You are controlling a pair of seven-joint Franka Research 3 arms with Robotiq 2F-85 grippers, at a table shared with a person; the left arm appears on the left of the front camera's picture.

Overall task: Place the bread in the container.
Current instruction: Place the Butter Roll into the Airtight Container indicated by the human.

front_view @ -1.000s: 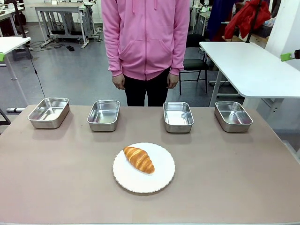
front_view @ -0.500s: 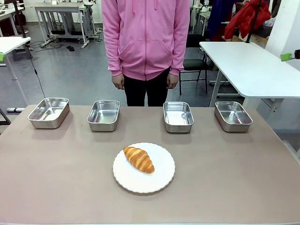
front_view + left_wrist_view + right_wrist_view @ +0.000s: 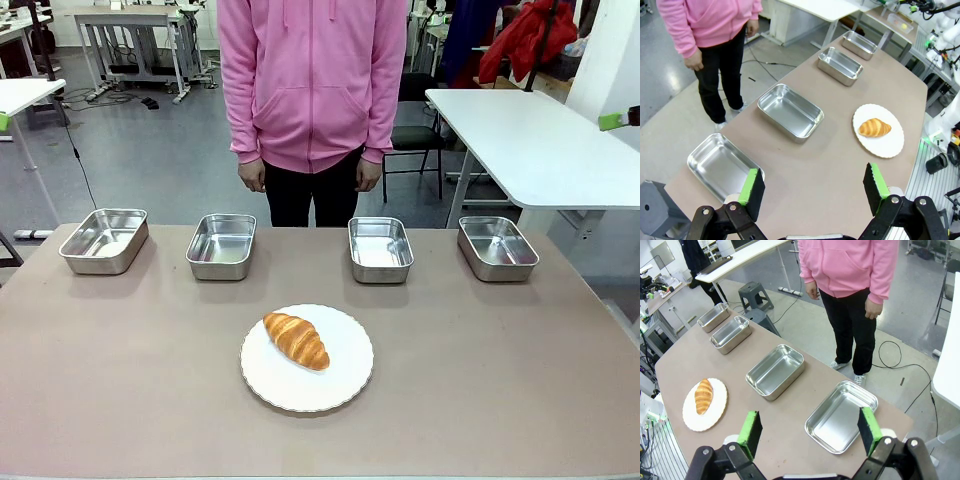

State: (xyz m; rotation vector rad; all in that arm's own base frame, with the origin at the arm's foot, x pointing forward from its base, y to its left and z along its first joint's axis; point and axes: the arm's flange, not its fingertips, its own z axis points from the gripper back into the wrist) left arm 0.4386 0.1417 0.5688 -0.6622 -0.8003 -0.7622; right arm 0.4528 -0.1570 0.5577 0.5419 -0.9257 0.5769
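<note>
Resting on a round white plate (image 3: pixel 345 385) near the robot's edge of the tan surface (image 3: pixel 500 380), the golden-brown, ridged croissant (image 3: pixel 296 340) lies slantwise, a little left of the plate's centre. Four shallow rectangular stainless-steel pans stand in a row along the far edge, each showing a bare shiny floor: far-left pan (image 3: pixel 104 240), inner-left pan (image 3: pixel 221 246), inner-right pan (image 3: pixel 380 249), far-right pan (image 3: pixel 497 247). Which of them is the container cannot be told. The plate sits opposite the gap between the two inner pans, well apart from both. A person in a pink hooded top (image 3: pixel 312 80) stands behind the far edge, hands (image 3: pixel 254 174) hanging at the sides. Left wrist view: the left gripper (image 3: pixel 812 172) hangs high above one end of the surface, jaws spread wide, holding nothing. Right wrist view: the right gripper (image 3: pixel 809 415) hangs above the other end, equally wide and empty.
</note>
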